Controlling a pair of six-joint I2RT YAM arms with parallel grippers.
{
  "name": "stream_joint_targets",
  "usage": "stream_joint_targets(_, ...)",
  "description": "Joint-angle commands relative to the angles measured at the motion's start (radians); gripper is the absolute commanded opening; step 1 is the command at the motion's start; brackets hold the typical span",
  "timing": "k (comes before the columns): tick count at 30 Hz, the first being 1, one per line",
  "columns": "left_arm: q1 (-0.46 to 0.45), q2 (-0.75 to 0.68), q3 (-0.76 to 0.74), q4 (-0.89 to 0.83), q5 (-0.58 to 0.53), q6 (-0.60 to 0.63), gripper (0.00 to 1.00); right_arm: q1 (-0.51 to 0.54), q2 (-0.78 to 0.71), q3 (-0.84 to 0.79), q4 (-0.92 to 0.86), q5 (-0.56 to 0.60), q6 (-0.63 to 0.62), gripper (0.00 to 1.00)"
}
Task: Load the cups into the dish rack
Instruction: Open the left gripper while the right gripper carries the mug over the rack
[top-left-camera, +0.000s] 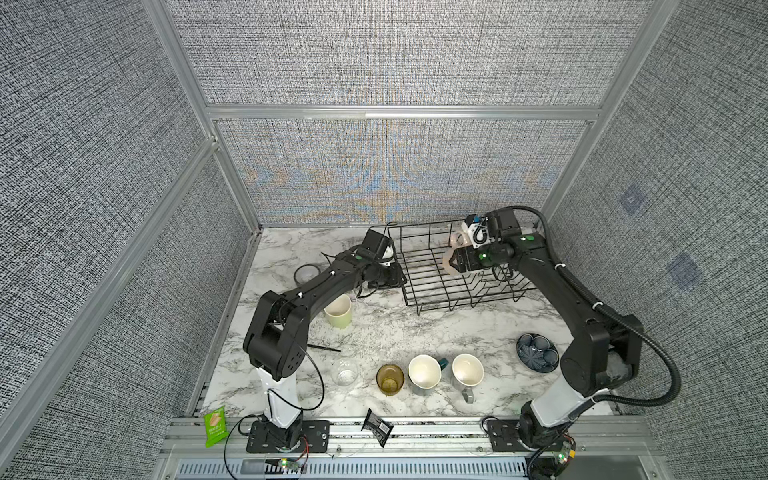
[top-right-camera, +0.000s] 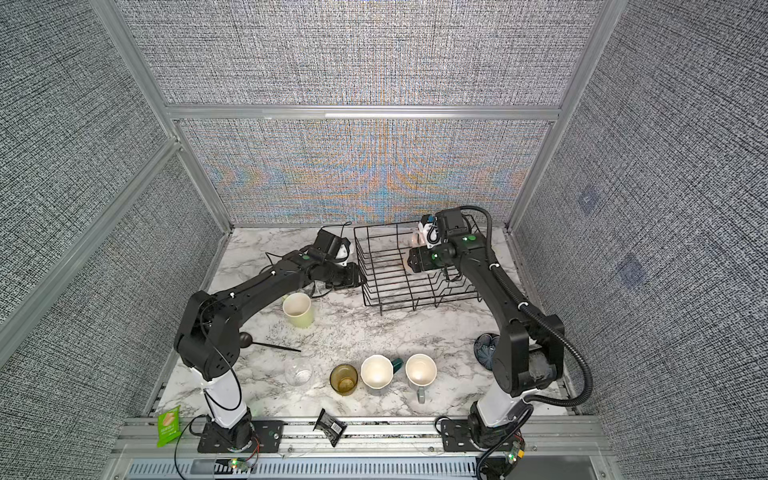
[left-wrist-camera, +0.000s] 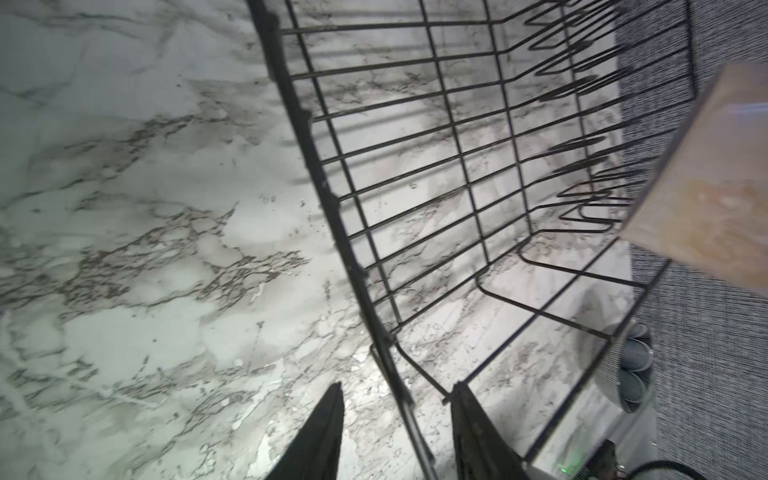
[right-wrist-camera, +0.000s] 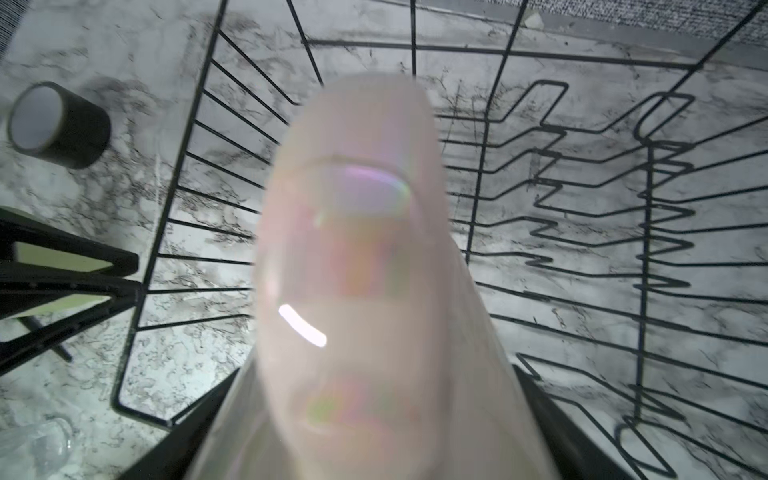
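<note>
Our pink mug (right-wrist-camera: 357, 257) sits clamped in the right gripper (right-wrist-camera: 378, 368), hanging above the rack (left-wrist-camera: 332, 195) floor beneath it; our left gripper (left-wrist-camera: 397, 386) stands partly open, its fingers (left-wrist-camera: 320, 432) astride the rack's rim.

White marble tabletop (top-left-camera: 395, 328), grey veining, walled in on three sides. Far right: black wire dish rack (top-left-camera: 432, 266), flat on the surface, plate prongs toward its right end. Far left, near the wall: dark grey cup. Left of centre: light green mug (top-left-camera: 338, 311), upright. Just in front of it: thin black utensil (top-right-camera: 274, 345), lying flat. Along the near edge, left to right, all upright: small clear glass (top-left-camera: 345, 372), amber tumbler (top-left-camera: 390, 379), teal mug (top-left-camera: 424, 372), grey mug (top-left-camera: 467, 371). Right of those, apart: dark blue patterned bowl (top-left-camera: 537, 351).
</note>
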Motion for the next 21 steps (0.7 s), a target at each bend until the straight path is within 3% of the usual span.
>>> stream_joint_targets(1, -0.015, 0.013, -0.011, -0.017, -0.080, 0.009, 0.44, 0.002, 0.006, 0.025, -0.041, 0.056, -0.034, 0.43)
stream_joint_targets(10, -0.031, 0.007, -0.107, -0.001, -0.140, -0.002, 0.43, 0.010, 0.052, 0.065, -0.148, 0.108, -0.017, 0.44)
stream_joint_targets(21, -0.048, -0.001, -0.096, -0.035, -0.088, 0.013, 0.41, 0.040, 0.127, 0.231, -0.283, 0.155, -0.013, 0.44)
